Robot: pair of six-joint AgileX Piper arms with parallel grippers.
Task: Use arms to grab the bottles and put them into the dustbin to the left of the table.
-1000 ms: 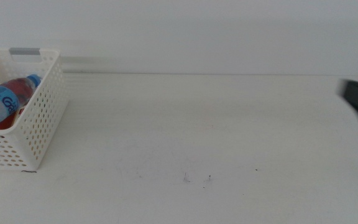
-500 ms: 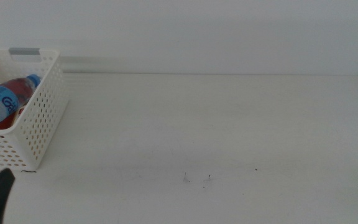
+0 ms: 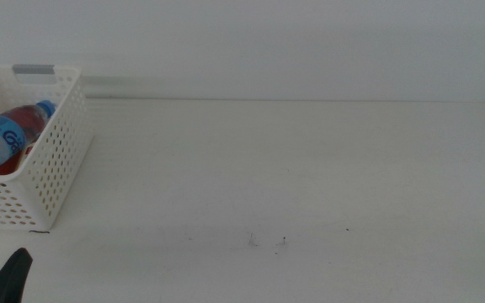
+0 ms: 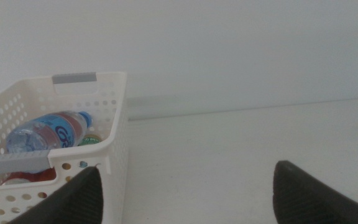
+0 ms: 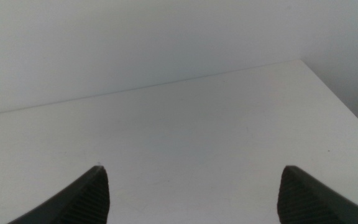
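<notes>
Jaws of left gripper (image 4: 182, 193) and right gripper (image 5: 191, 193) apart, bottles (image 4: 45, 132) in dustbin (image 4: 114, 134) beside left jaw.

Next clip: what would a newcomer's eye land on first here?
The white perforated dustbin at the table's left edge, with the clear water bottle lying across the top of something red inside it. Otherwise only a few dark specks mark the tabletop near the front. The left claw hangs open near the dustbin; the right claw is open over bare table.
</notes>
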